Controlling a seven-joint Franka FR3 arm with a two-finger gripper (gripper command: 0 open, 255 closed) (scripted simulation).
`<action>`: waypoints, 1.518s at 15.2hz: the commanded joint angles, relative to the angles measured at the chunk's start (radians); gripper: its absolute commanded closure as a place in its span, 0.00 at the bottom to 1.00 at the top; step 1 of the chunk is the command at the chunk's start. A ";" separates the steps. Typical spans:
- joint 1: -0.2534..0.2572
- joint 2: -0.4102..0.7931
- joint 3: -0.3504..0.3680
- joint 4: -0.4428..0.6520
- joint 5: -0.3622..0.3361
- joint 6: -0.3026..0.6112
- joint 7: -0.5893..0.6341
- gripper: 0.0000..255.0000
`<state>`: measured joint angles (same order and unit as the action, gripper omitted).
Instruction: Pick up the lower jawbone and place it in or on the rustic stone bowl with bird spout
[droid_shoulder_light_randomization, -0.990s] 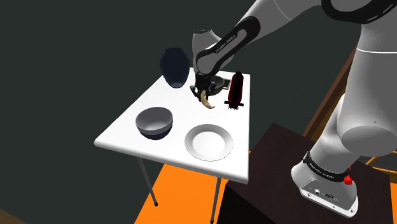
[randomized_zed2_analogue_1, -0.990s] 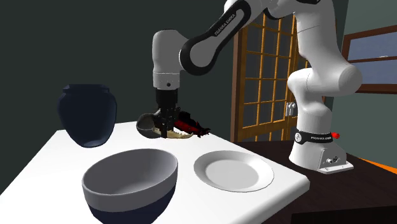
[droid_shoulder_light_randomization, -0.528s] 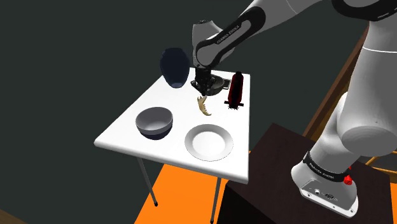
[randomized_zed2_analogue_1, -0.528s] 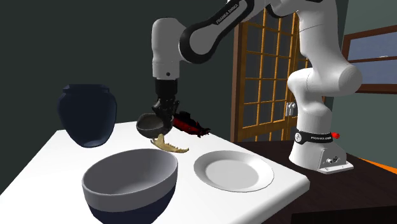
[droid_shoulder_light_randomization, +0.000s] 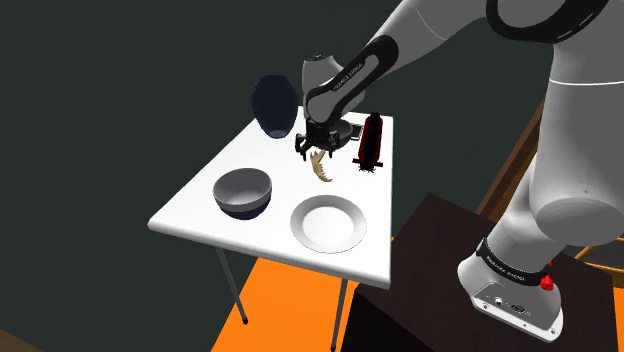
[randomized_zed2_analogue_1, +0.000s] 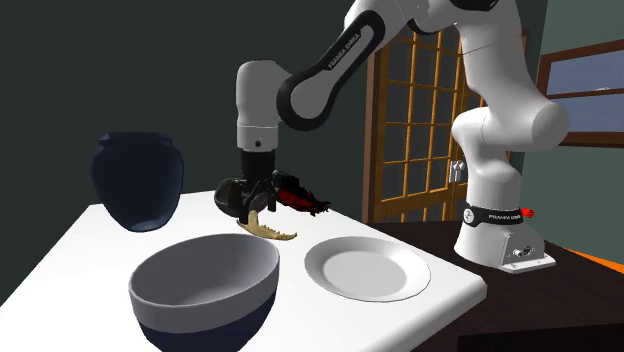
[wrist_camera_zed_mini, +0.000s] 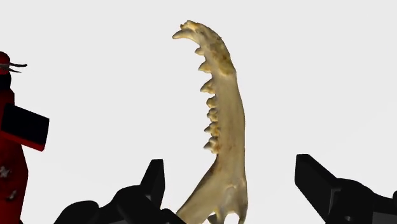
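The gripper (wrist_camera_zed_mini: 229, 170) stands wide open and holds nothing. Its 2 black fingers (wrist_camera_zed_mini: 151, 181) flank the lower jawbone (wrist_camera_zed_mini: 226, 108) without clearly touching it. The jawbone is pale yellowish and curved, with 1 row of pointed teeth. It lies flat on the white table (droid_shoulder_light_randomization: 200, 205), just beyond the white plate (droid_shoulder_light_randomization: 327, 221). There is 1 of each other thing: grey bowl (droid_shoulder_light_randomization: 243, 192) beside the plate, then farther beyond the plate a dark blue vase (droid_shoulder_light_randomization: 274, 107), dark stone bowl (randomized_zed2_analogue_1: 228, 197) and red-and-black object (droid_shoulder_light_randomization: 371, 140).
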<state>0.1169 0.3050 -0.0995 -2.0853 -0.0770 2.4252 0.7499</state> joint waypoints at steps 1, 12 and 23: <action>-0.001 0.021 0.000 -0.003 0.002 0.025 0.003 0.00; -0.004 0.058 0.000 -0.005 0.004 0.063 0.002 0.00; -0.004 0.048 0.000 -0.004 0.003 0.053 0.001 1.00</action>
<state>0.1126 0.3572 -0.0995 -2.0902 -0.0736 2.4844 0.7511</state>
